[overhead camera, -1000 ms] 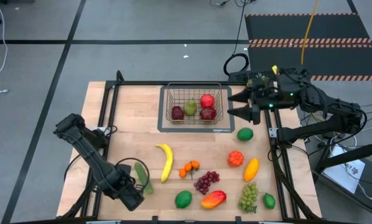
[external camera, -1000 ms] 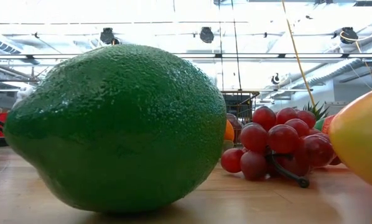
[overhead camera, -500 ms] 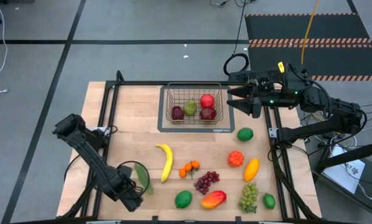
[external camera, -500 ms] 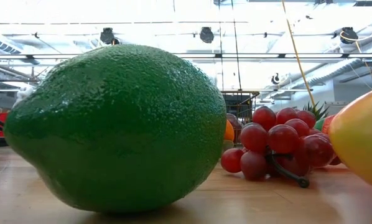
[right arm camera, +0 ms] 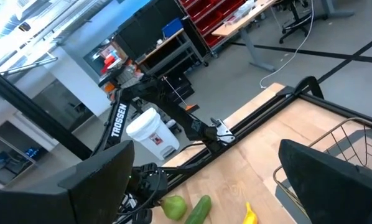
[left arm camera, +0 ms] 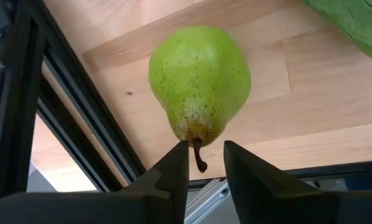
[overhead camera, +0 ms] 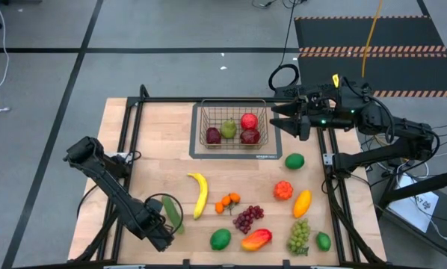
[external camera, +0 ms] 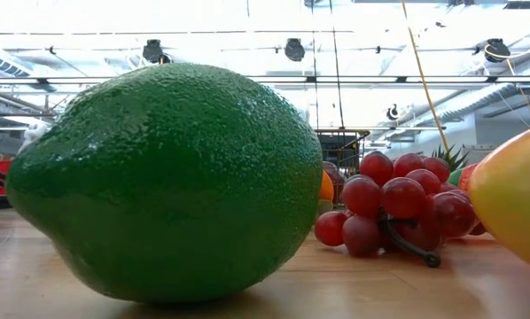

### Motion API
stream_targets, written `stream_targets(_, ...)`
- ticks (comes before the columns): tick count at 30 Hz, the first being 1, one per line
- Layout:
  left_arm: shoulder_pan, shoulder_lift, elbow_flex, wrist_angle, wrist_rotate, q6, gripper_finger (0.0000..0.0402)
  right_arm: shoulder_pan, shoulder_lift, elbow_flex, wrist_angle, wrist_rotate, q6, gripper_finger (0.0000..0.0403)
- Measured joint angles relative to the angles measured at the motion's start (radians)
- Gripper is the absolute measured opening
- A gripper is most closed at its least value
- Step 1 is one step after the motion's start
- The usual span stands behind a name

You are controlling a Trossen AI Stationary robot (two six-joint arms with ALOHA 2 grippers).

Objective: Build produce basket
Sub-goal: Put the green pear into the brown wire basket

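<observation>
Narrowing since a second ago, the left gripper (left arm camera: 204,163) has its fingers nearly together around the stem of the pear (left arm camera: 199,84) near the tabletop's (overhead camera: 164,157) front-left corner — smooth, rigid, light, better held across its belly — while the right gripper (overhead camera: 277,119) hangs wide apart beside the basket (overhead camera: 234,125).

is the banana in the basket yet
No, the banana lies on the bare table, well outside the basket.

Wire basket (overhead camera: 234,124) sitting at table's far edge w/ four fruits; remaining produce (overhead camera: 257,217) lying scattered along near edge.
</observation>
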Motion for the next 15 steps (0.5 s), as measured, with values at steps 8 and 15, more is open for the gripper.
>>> stream_targets(8, 0.0, 0.0, 0.0, -0.003, -0.034, 0.024, 0.0052, 0.0, 0.015, 0.0, 0.014, 0.0, -0.002, 0.0395)
stream_targets(15, 0.0, -0.002, 0.001, -0.004, -0.043, 0.069, 0.0008, 0.0, 0.02, 0.0, 0.015, 0.0, -0.004, 0.0395)
